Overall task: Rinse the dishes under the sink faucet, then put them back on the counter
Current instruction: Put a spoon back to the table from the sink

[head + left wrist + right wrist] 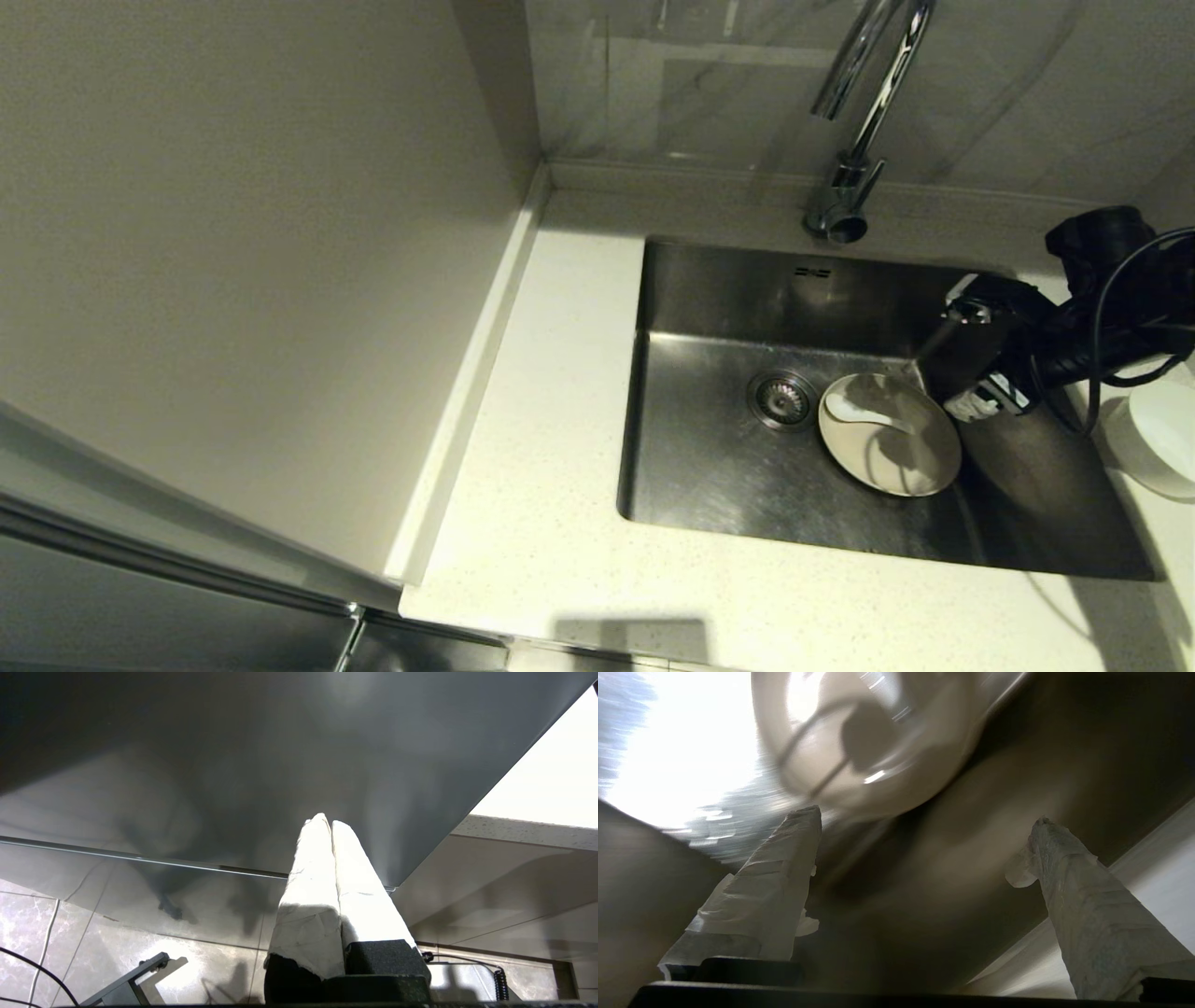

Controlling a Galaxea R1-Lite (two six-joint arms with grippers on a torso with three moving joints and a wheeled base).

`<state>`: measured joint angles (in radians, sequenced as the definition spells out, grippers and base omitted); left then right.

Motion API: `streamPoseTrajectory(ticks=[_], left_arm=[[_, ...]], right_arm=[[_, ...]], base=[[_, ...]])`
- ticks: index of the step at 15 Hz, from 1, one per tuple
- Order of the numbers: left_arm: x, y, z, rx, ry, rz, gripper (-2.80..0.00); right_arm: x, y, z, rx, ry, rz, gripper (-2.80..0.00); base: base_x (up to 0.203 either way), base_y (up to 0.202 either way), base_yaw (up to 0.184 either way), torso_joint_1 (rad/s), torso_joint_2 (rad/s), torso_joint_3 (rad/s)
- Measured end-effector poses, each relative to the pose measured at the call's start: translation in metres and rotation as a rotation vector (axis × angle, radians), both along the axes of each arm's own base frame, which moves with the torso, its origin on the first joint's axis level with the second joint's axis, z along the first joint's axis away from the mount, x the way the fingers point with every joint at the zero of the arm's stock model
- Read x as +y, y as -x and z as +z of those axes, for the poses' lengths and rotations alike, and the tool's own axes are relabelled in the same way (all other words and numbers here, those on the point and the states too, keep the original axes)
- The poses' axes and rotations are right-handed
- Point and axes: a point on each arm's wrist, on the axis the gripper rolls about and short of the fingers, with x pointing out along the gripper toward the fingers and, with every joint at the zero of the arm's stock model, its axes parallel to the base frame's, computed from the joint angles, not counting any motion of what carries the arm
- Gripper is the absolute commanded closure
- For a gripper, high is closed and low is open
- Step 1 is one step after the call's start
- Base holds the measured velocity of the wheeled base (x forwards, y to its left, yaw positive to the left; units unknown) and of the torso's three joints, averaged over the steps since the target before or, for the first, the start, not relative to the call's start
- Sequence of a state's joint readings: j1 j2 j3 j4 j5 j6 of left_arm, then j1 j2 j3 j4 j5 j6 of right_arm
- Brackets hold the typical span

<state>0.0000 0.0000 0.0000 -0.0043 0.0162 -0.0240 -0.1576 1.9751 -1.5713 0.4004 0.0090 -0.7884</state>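
Note:
A shallow cream plate (892, 448) lies on the bottom of the steel sink (709, 467), right of the drain, with the white spoon (864, 411) resting in it. My right gripper (943, 369) hangs just above and beside the plate's far right rim, open and empty. In the right wrist view, the plate (878, 742) shows beyond the gripper (924, 816), whose taped fingers (784, 868) stand wide apart. The white bowl (1158, 439) stands on the counter (551, 420) right of the sink. My left gripper (327, 821) is shut on nothing, parked low by a grey cabinet.
The chrome faucet (864, 103) rises behind the sink's far rim, its spout arching over the basin. The drain strainer (782, 399) sits near the sink's middle. A wall panel (233, 233) borders the counter on the left. My right arm's cable (1102, 308) loops above the bowl.

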Motion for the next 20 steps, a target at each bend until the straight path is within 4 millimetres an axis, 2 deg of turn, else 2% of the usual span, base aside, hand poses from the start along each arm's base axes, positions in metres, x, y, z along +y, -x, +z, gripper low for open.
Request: streamPoseTrajectory(ticks=[3,8,11,15,20], left_arm=[[0.000,0.000,0.000,0.000,0.000,0.000,0.00],[0.000,0.000,0.000,0.000,0.000,0.000,0.00],[0.000,0.000,0.000,0.000,0.000,0.000,0.00],[0.000,0.000,0.000,0.000,0.000,0.001,0.00],[0.000,0.000,0.000,0.000,0.000,0.000,0.00]], right_arm=[[-0.006,-0.017,-0.007,-0.012,0.046,0.139,-2.80],[-0.009,-0.039,-0.053,0.081,0.050,0.282,-2.80],[-0.008,-0.044,-0.075,0.136,0.032,0.290,-2.80],[-0.006,-0.055,-0.095,0.169,0.023,0.297,-2.80],[-0.005,-0.081,-0.102,0.138,0.007,0.269,-2.80]], base=[[0.000,0.000,0.000,0.000,0.00,0.000],[0.000,0.000,0.000,0.000,0.00,0.000],[0.000,0.000,0.000,0.000,0.00,0.000],[0.000,0.000,0.000,0.000,0.00,0.000],[0.000,0.000,0.000,0.000,0.00,0.000]])
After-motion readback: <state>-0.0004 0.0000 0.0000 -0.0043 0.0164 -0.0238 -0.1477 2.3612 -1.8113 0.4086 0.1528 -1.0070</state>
